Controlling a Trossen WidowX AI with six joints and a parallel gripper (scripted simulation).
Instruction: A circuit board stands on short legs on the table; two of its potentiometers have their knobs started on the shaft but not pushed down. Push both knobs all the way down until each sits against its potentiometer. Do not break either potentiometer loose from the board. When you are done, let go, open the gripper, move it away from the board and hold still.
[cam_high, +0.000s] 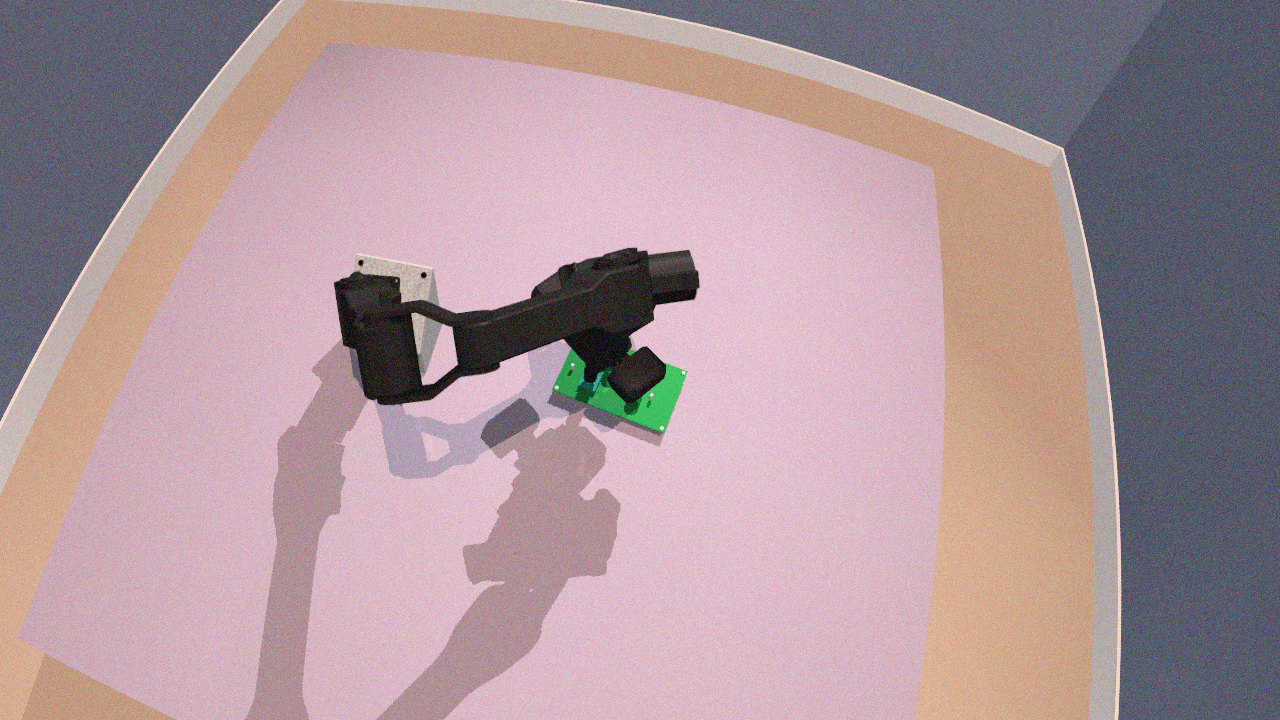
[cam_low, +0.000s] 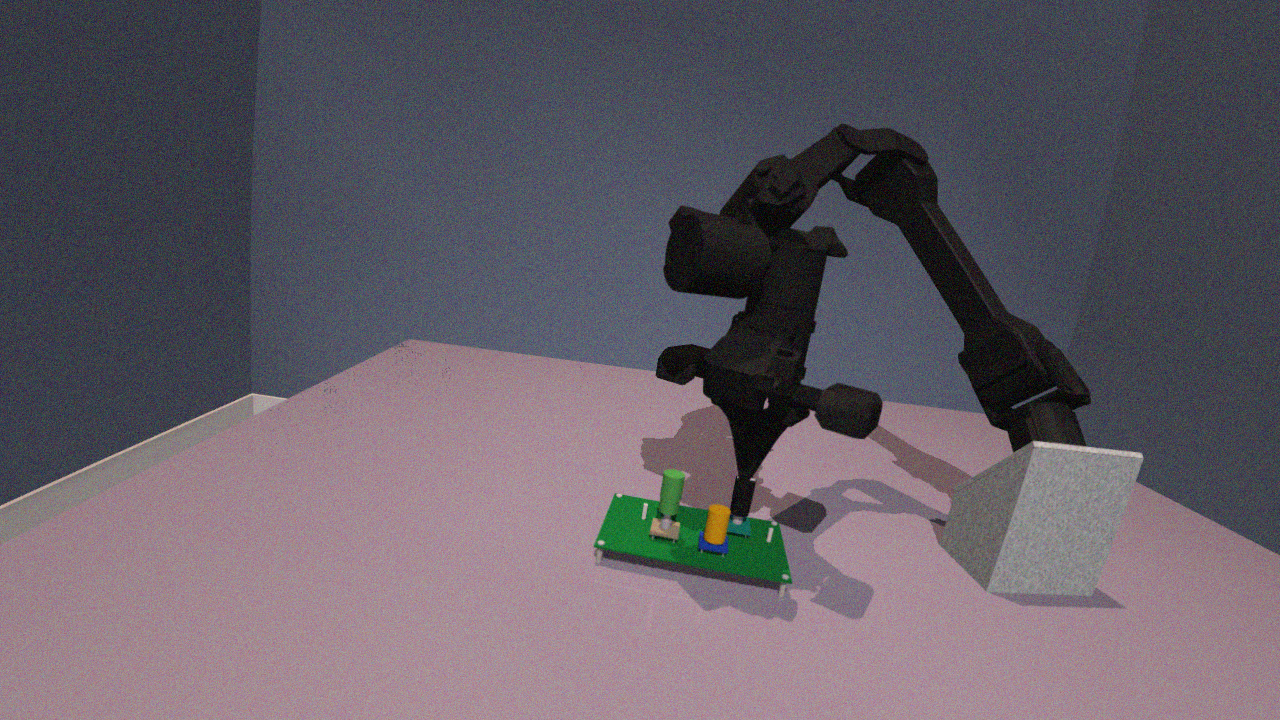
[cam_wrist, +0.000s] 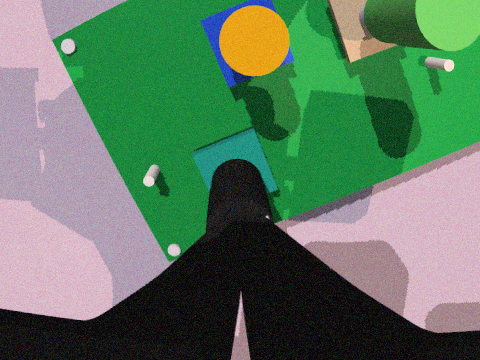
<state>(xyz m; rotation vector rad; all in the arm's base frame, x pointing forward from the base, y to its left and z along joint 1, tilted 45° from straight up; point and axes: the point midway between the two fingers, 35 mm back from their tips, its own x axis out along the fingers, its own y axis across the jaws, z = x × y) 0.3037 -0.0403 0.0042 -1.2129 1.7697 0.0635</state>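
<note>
The green board (cam_high: 671, 394) (cam_low: 624, 540) (cam_wrist: 125, 100) stands on short legs. My gripper (cam_low: 744, 477) (cam_wrist: 242, 228) is shut, with its tips at the top of a black cylinder (cam_low: 742, 499) (cam_wrist: 236, 190). This looks like a dark knob, though it is hard to separate from the fingertips. A little pale shaft shows between it and the teal potentiometer (cam_low: 740, 531) (cam_wrist: 232, 146). The green knob (cam_low: 671, 494) (cam_wrist: 447, 22) stands raised, with shaft showing above its tan potentiometer (cam_low: 665, 531) (cam_wrist: 342, 22). The orange knob (cam_low: 716, 524) (cam_wrist: 254, 40) appears seated on the blue potentiometer (cam_wrist: 214, 34).
Thin white posts (cam_low: 769, 534) (cam_wrist: 151, 175) (cam_wrist: 440, 64) rise from the board near its ends. The arm reaches over the board from its base beside a speckled grey wedge block (cam_high: 409, 279) (cam_low: 1065, 519). A pale raised rim (cam_high: 1087, 358) borders the table.
</note>
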